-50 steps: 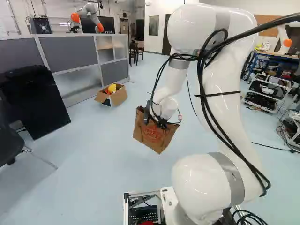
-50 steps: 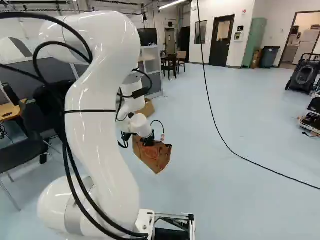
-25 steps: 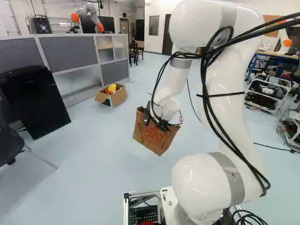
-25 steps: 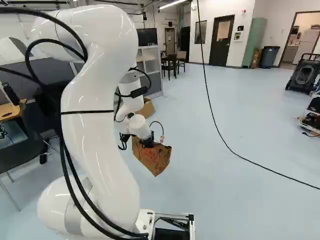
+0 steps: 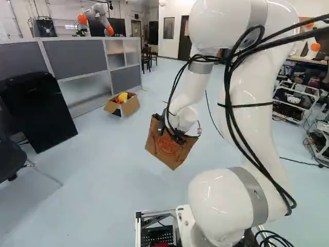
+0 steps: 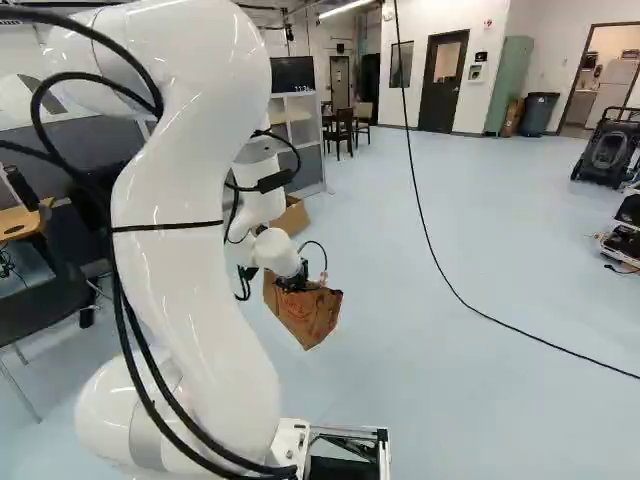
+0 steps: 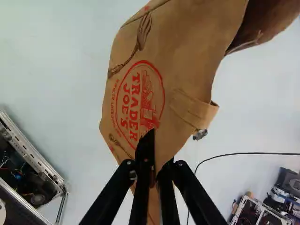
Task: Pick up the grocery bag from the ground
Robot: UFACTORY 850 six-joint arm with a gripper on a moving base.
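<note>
Ahead of the base, the white arm's (image 5: 252,123) black gripper (image 6: 292,281) pinches a brown paper grocery bag (image 5: 167,150), which hangs tilted above the pale floor (image 5: 103,175). Farther off, an open cardboard box (image 5: 130,106) sits near a gray partition (image 5: 74,59); beyond is another robot (image 5: 101,15).

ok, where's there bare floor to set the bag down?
Bare floor between the bag and the long black cable in the right base view; also between the bag and the black panel, left base view. Crowded: around the metal racks at the left base view's right.
</note>
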